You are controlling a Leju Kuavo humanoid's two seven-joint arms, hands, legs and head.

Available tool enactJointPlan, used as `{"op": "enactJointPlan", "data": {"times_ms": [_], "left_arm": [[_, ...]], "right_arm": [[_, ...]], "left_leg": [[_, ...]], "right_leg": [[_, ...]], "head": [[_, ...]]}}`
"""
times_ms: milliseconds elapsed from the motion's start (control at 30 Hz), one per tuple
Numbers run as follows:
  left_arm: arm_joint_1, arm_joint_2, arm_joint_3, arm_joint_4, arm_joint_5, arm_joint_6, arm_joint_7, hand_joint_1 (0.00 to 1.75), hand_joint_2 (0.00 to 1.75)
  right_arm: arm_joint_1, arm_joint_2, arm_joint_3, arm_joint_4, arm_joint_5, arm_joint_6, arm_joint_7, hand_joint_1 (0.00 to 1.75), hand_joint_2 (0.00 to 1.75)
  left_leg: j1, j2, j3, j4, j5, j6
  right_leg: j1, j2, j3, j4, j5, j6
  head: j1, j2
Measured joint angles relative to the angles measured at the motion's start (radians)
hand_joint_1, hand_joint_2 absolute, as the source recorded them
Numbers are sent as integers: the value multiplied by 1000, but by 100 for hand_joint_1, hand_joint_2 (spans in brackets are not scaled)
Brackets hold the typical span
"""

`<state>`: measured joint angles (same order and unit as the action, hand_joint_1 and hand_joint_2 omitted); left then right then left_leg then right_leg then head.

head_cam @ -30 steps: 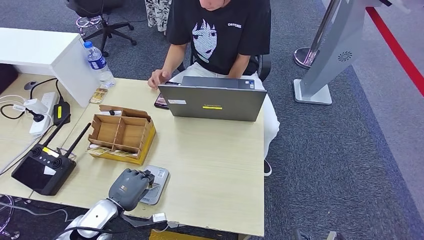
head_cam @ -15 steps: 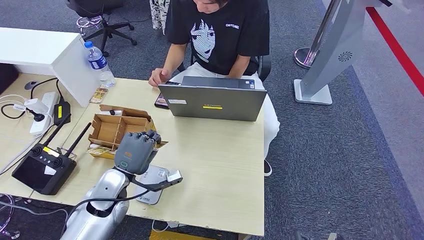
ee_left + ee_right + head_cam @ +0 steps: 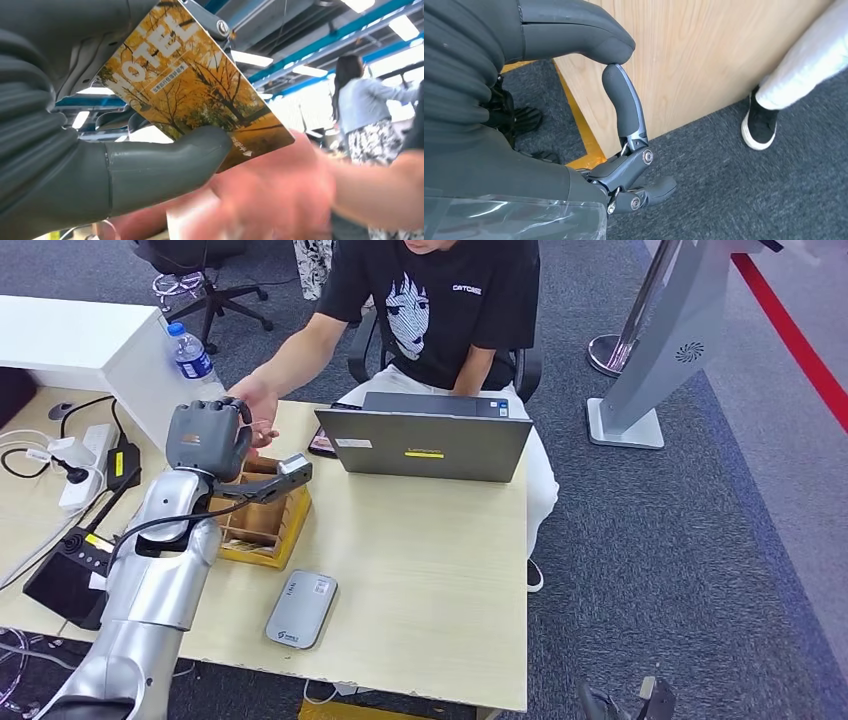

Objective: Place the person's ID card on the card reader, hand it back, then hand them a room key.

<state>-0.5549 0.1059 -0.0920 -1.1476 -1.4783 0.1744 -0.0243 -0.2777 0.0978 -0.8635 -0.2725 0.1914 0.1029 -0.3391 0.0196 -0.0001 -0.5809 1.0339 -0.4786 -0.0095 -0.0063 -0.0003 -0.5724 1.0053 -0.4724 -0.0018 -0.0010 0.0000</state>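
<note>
Looks like the middle step: left hand (image 3: 207,437) is raised over the surface (image 3: 430,560), pinching the ID card (image 3: 195,95) between thumb and fingers, and the person's hand (image 3: 258,408) is reaching for it. The card reader (image 3: 301,608) lies bare, so I judge the ID reading done. Right hand (image 3: 624,125) hangs below the surface edge, fingers curled on nothing.

left hand (image 3: 207,437) raised (over tray (image 3: 262,523)), person's hand (image 3: 255,406) touching

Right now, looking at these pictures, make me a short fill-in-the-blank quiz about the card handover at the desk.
1. The left hand holds a card printed with yellow ____.
2. The person's hand reaches toward the ____ hand.
3. The grey card reader lies flat on the ____.
4. The laptop lid is ____.

Missing words: trees; left; table; open
</note>
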Motion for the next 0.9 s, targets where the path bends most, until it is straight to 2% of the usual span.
{"op": "enactJointPlan", "data": {"times_ms": [167, 200, 300, 333, 567, 733, 900], "left_arm": [[-58, -3, 27, 103, -25, 19, 9, 175, 175], [-65, -4, 31, 118, -28, 21, 10, 140, 175], [-81, -8, 39, 151, -37, 31, 10, 9, 175], [-84, -9, 41, 158, -39, 34, 10, 0, 175], [-58, -35, 42, 152, -41, 53, -37, 0, 175], [60, -63, 14, 30, -18, 57, -102, 0, 175], [211, -61, -90, -119, 68, 50, -161, 0, 175]], "right_arm": [[-16, 2, 12, 3, 21, -9, 0, 0, 175], [-18, 3, 14, 4, 23, -10, 0, 0, 175], [-20, 4, 18, 6, 23, -13, -1, 0, 175], [-21, 5, 18, 6, 23, -13, -1, 0, 175], [-19, 7, 17, 7, 22, -13, -16, 0, 175], [-10, 7, 9, 7, 16, -9, -38, 0, 175], [8, 5, -15, 7, -1, 5, -59, 0, 175]], "left_leg": [[0, 0, 0, 0, 0, 0], [0, 0, 0, 0, 0, 0], [0, 0, 0, 0, 0, 0], [0, 0, 0, 0, 0, 0], [-1, 0, 0, 0, 0, 0], [-1, 1, -1, 0, -1, 0], [-1, 1, -2, 0, -1, 1]], "right_leg": [[0, 0, 0, 0, 0, 0], [0, 1, 0, 0, 0, 0], [0, 1, 0, 0, 0, 0], [0, 1, 0, 0, 0, 0], [0, 1, -1, 0, 0, 0], [0, 1, -1, -1, 0, 0], [0, 1, -2, -1, -1, 1]], "head": [[0, 0], [0, 0], [0, 0], [0, 0], [0, 0], [0, 0], [0, 0]]}}
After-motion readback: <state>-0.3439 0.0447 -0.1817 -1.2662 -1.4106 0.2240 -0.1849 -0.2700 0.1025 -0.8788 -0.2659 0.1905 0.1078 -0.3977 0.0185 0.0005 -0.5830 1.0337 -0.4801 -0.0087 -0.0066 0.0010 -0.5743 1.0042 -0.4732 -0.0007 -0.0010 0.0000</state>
